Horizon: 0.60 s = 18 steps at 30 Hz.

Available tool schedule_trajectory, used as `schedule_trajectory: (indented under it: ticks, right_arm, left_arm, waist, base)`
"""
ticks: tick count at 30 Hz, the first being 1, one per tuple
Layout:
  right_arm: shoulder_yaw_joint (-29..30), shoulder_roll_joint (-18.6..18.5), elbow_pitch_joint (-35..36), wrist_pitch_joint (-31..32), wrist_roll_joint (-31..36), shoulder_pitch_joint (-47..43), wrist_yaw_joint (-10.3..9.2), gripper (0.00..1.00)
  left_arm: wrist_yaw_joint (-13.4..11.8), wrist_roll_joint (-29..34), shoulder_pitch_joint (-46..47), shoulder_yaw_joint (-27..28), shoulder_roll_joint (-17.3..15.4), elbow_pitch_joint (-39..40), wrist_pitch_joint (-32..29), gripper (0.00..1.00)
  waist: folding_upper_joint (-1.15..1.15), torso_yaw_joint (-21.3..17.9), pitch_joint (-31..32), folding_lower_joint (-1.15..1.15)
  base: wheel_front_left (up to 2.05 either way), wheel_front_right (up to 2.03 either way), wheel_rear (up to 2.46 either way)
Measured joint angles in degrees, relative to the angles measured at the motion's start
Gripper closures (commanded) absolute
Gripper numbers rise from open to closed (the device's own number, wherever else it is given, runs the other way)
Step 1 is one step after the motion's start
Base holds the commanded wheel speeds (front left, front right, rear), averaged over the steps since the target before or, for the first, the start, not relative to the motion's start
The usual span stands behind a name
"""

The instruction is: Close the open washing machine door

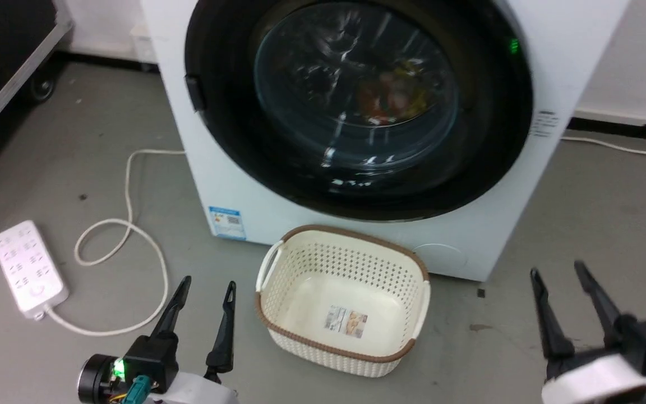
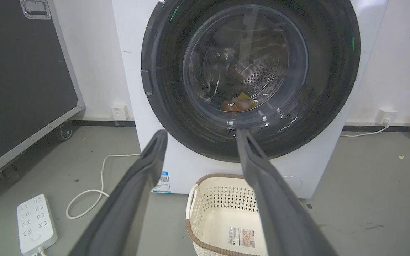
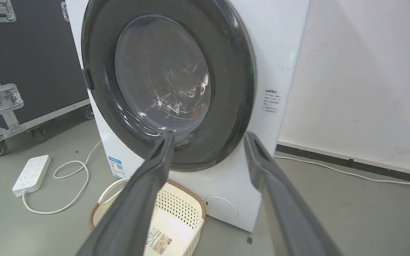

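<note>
The washing machine door (image 1: pixel 356 106) sits top middle and looks shut flat. The left claw (image 1: pixel 210 280) and right claw (image 1: pixel 557 268) sit below it, both wide and empty.

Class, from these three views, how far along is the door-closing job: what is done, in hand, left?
Done: the washing machine door lies shut against the white front in every view. In hand: nothing; the left gripper and right gripper are open, apart from the door. Left: probably nothing; latching cannot be confirmed.
</note>
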<state>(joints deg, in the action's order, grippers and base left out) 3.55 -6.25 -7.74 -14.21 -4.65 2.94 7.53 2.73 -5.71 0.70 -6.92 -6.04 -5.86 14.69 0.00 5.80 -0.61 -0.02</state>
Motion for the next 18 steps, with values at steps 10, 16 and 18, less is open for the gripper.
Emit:
schedule_trajectory:
  ticks: [10, 16, 18]
  right_arm:
    - [1.6, 2.8, 5.0, 0.2, 3.8, -7.9, 0.00, 0.00]
    - [0.9, 3.0, 4.8, 0.2, 3.6, -8.0, 0.00, 0.00]
    - [0.8, 3.0, 4.8, 0.2, 3.6, -7.9, 0.00, 1.00]
  left_arm:
    - [0.6, 0.0, -1.0, 0.1, -0.1, -0.5, 0.0, 0.00]
    - [1.1, -1.0, -1.0, 0.4, 0.3, -1.4, 0.0, 0.00]
    - [1.0, -1.0, -1.0, 0.4, 0.2, -1.5, -0.1, 1.00]
  waist:
    - [0.00, -3.0, 1.4, 0.01]
    - [0.00, -3.2, 1.1, 0.02]
    - [0.00, -3.2, 1.1, 0.02]
  base:
    - [0.00, 0.00, 0.00]
    - [0.00, 0.00, 0.00]
    - [0.00, 0.00, 0.00]
